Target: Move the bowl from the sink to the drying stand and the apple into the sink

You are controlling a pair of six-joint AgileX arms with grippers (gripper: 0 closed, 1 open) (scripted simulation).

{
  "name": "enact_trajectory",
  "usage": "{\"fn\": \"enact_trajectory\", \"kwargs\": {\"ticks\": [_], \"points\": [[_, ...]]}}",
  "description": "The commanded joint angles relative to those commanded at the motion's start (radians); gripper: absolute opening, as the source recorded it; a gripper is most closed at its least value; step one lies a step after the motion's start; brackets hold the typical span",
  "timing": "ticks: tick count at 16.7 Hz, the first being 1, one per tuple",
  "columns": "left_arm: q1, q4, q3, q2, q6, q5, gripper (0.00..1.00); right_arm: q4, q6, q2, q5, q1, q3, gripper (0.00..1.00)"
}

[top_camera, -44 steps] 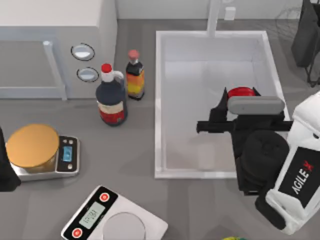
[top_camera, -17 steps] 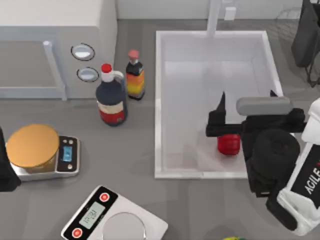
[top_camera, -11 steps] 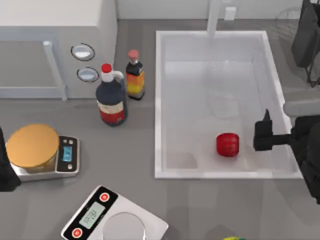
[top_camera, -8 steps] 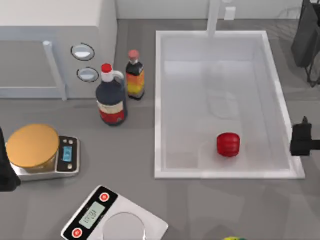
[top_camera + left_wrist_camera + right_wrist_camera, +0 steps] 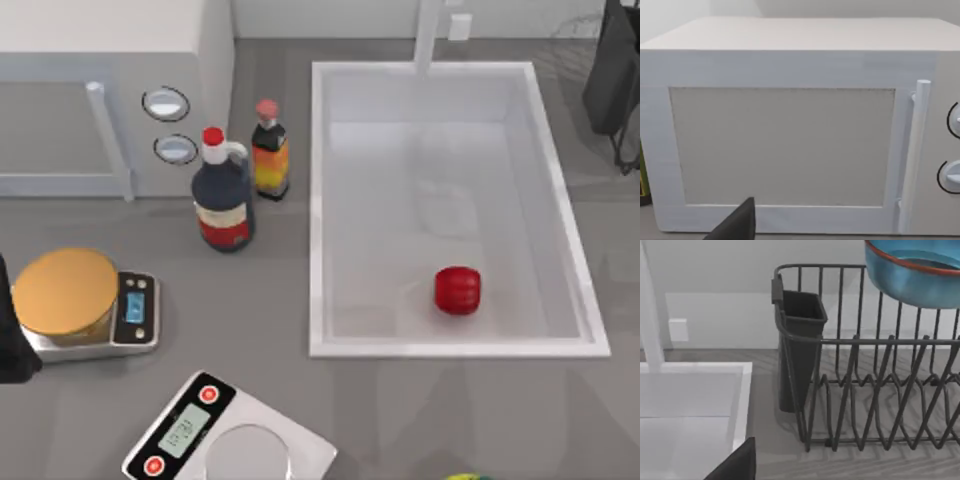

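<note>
While the apple sits on the white floor of the sink, near its front wall and toward the right side, the bowl shows in the right wrist view, resting high on the wire drying stand. Both moves look done, so the risks now are small ones. That bowl appears perched on the upper wires with its blue wall tipped, and I judge a bump to the rack could let it slide or roll off. A dark finger of the right gripper pokes into its wrist view, close to the sink rim and the rack's cutlery cup; whether that claw is apart or together, I cannot tell. A careless swing there could clip the stand. Over at the left, the left gripper finger faces the microwave, parked, claw state unclear too. The apple, being round, might roll if the basin gets knocked.
</note>
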Motion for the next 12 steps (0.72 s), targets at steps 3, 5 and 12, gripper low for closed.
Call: {"fn": "enact_trajectory", "kwargs": {"ticks": [3,5,12], "points": [[0.000,0.000,0.000,0.000,0.000,0.000,1.00,-0.103,-0.005,-0.283,-0.061,-0.029,-0.025,1.00],[0.000,0.000,0.000,0.000,0.000,0.000,1.00,-0.205,-0.002,-0.420,-0.087,-0.049,-0.040,1.00],[0.000,0.000,0.000,0.000,0.000,0.000,1.00,-0.376,0.015,-0.592,-0.145,-0.060,-0.109,1.00]]}}
